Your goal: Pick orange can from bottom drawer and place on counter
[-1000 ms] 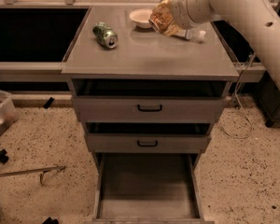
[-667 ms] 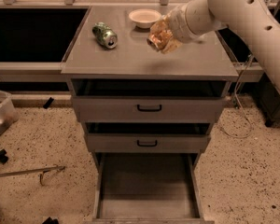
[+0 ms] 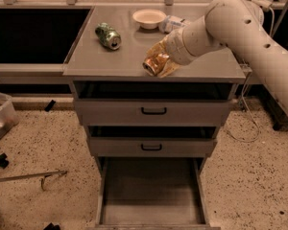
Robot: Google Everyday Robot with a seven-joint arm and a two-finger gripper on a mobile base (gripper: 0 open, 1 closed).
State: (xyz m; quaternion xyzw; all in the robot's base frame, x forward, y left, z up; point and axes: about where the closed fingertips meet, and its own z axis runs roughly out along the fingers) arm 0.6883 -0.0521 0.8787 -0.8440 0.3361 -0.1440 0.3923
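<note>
The orange can point(image 3: 151, 64) lies tilted on its side between the pale fingers of my gripper point(image 3: 158, 61), at or just above the counter point(image 3: 110, 61) near its front edge. The gripper is shut on the can, and the white arm point(image 3: 240, 28) reaches in from the upper right. The bottom drawer point(image 3: 151, 190) is pulled fully open below, and its flat grey floor is bare.
A green can point(image 3: 108, 35) lies on its side at the counter's back left. A white bowl point(image 3: 149, 18) and a small white packet point(image 3: 174, 23) sit at the back. Two shallower drawers point(image 3: 153, 111) with black handles stand slightly open. Tools lie on the speckled floor at left point(image 3: 33, 176).
The gripper has moved with the orange can from the back of the counter down and toward its front edge, ending lower, close to the surface.
</note>
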